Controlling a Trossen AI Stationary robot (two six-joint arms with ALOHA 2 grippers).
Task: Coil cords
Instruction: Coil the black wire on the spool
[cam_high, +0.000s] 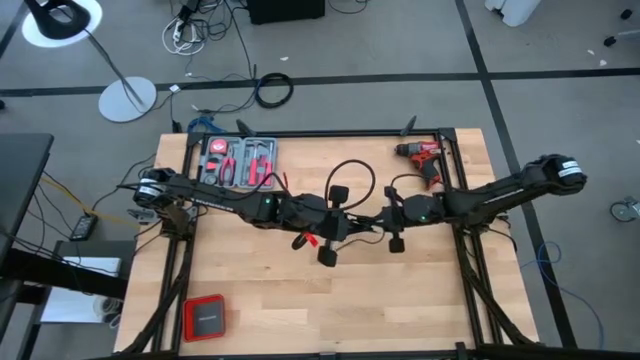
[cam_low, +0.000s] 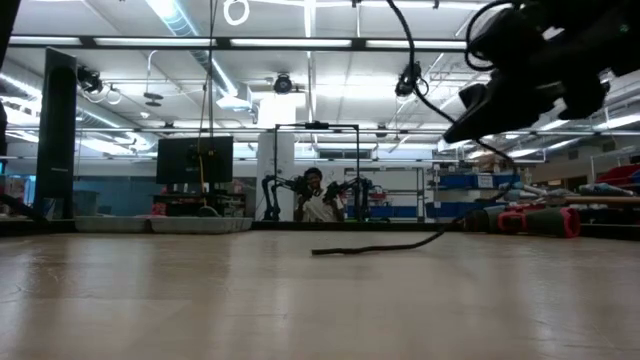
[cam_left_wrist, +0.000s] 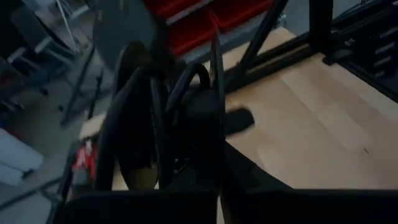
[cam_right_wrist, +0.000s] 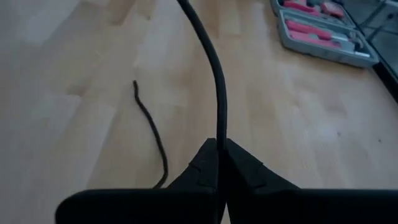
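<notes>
A thin black cord (cam_high: 352, 166) runs between my two grippers at the table's middle. My left gripper (cam_high: 322, 226) is shut on a bundle of its loops (cam_left_wrist: 155, 106), which stand up past the fingers. Just to its right, my right gripper (cam_high: 384, 222) (cam_right_wrist: 219, 152) is shut on a single strand of the cord. One free end (cam_right_wrist: 149, 124) of the cord lies on the wood; the low view shows this tail (cam_low: 370, 247) flat on the table and rising to the right. My left gripper holds several loops of the cord (cam_left_wrist: 163, 143) together; the fingers and the loops hide the place of contact. The loops stand clear of the table. My right gripper pinches one strand (cam_right_wrist: 219, 140) between its two fingertips, slanting down from the table's right. The strand curves up and away from the fingers, lifted off the wood.
An open grey case of red-handled tools (cam_high: 238, 160) lies at the far left and a red drill (cam_high: 422, 158) at the far right. A red box (cam_high: 203, 318) sits at the near left corner. Bare wood stretches along the near side.
</notes>
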